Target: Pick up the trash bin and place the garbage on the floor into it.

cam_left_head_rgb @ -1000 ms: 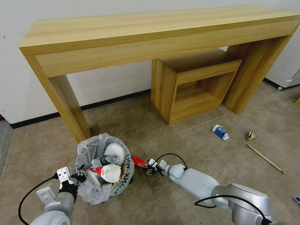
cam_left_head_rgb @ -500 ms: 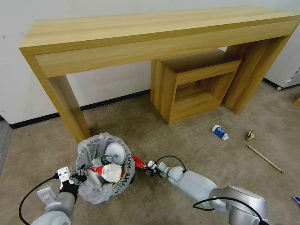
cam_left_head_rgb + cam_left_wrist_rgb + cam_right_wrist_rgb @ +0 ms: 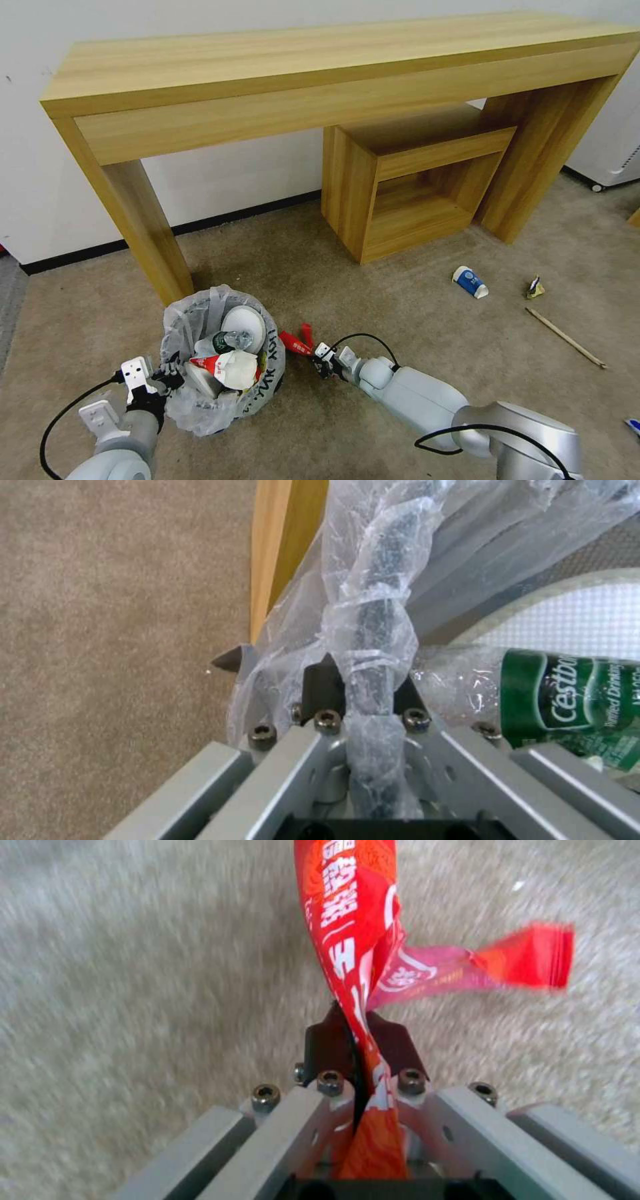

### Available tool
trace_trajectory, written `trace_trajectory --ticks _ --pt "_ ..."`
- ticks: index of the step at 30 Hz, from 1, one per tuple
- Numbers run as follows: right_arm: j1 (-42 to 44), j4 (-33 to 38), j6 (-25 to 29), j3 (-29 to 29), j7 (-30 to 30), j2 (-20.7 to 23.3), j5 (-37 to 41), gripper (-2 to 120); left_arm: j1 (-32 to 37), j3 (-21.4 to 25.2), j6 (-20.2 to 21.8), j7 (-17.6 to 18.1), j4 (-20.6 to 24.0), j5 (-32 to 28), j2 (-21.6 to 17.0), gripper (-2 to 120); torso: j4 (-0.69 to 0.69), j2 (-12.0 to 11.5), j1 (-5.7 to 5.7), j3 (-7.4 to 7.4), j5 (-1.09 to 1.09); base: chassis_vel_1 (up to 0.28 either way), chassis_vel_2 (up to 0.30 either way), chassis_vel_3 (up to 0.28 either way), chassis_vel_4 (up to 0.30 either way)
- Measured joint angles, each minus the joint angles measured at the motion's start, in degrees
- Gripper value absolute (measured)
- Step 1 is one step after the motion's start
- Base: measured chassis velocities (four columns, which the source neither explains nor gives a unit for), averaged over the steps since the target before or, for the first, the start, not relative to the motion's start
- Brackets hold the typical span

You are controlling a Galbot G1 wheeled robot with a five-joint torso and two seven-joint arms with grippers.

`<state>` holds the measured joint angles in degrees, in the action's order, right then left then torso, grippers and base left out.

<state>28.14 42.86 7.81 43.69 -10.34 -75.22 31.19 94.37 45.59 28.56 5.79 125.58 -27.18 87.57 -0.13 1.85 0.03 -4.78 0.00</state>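
Lifted slightly and now flapping loose, the red wrapper (image 3: 297, 339) stays clamped in the right tool (image 3: 323, 361) just beside the trash bin (image 3: 223, 360), whose bagged rim the left tool (image 3: 162, 382) pinches, so the drop-in looks close.

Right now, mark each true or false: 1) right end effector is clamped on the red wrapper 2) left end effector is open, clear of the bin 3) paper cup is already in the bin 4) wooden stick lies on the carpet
1) True: the right end effector is shut on the red wrapper.
2) False: the left end effector is shut on the trash bin rim and liner.
3) False: the paper cup lies on the floor.
4) True: the wooden stick lies on the carpet.
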Motion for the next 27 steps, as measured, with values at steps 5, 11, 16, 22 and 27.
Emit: trace_trajectory --ticks 5,11,16,22,27 --pt "0.4 9.4 -0.4 -1.5 1.3 5.0 2.6 0 -0.2 0.0 0.0 0.1 -0.7 0.0 -0.1 0 0.01 0.0 0.00 0.00 0.01 0.000 0.000 0.000 0.000" --pt "0.7 22.1 1.1 -4.4 3.1 13.9 5.4 0 -0.4 0.2 0.0 0.2 -1.5 0.1 -0.2 0 -0.02 0.0 0.00 0.01 0.00 0.000 0.000 0.000 0.000" --pt "0.4 35.1 6.9 -9.5 1.7 19.9 4.7 0 -0.6 0.2 0.0 0.2 -1.9 0.1 -0.2 0 0.00 0.0 0.00 0.01 0.00 0.000 0.000 0.000 0.000" --pt "-0.9 46.1 10.4 -11.9 0.5 21.9 5.0 0 -0.7 0.1 0.1 0.2 -1.6 0.4 0.2 0 -0.01 0.0 0.00 0.01 0.00 0.000 0.000 0.000 0.000" --pt "-2.9 53.2 11.8 -10.7 -0.6 21.4 5.8 0 -0.7 0.0 0.3 0.2 -0.9 0.8 0.7 0 0.01 0.0 0.00 0.01 0.00 0.000 0.000 0.000 0.000"
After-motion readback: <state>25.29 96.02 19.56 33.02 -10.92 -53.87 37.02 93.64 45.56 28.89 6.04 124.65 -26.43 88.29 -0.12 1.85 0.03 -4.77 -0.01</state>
